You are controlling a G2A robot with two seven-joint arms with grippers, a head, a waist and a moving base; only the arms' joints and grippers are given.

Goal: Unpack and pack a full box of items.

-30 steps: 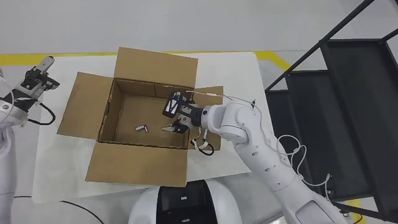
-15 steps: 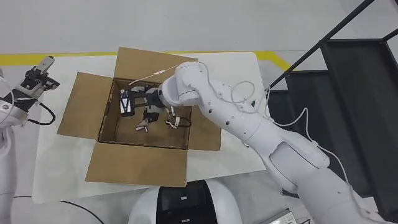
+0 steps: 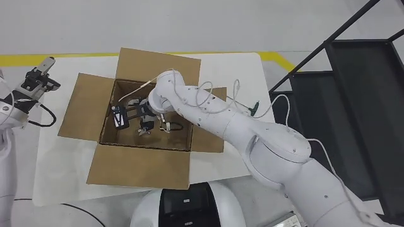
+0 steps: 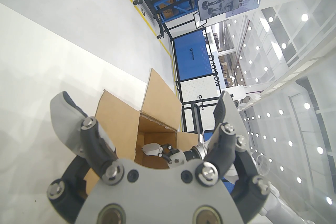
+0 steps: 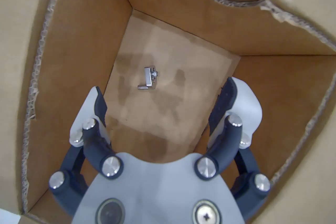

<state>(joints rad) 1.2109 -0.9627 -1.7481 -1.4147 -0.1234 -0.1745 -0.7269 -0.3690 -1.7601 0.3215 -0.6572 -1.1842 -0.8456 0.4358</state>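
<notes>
The fingers (image 5: 101, 104) of the right gripper (image 5: 164, 89) are held spread wide and released, their dark pads facing each other. The gripper is lowered inside the open cardboard box (image 3: 136, 89), which is seen left of centre in the top view. There the right arm is stretched from the lower right of the frame across the box's right edge, and the gripper is placed over the left half of the box floor.

A small metal part (image 5: 149, 78), L-shaped with a short screw on it, is seen lying flat on the brown floor of the box. It is set apart from the walls, and it lies ahead of the right gripper's fingertips without being touched by them. Darker stains are spread over the floor around it, and torn, ragged edges are shown along the flaps.

The fingers (image 4: 65, 114) of the left gripper (image 4: 144, 97) are likewise kept apart and released. In the top view this gripper is found at the far left edge of the frame, beyond the box's left flap and well apart from the box.

The box is set on a white table (image 3: 240, 75), with all four flaps folded outward. A yellow floor line (image 3: 63, 55) is run behind the table across the upper part of the frame, and a black metal staircase (image 3: 353, 101) is placed at the right.
</notes>
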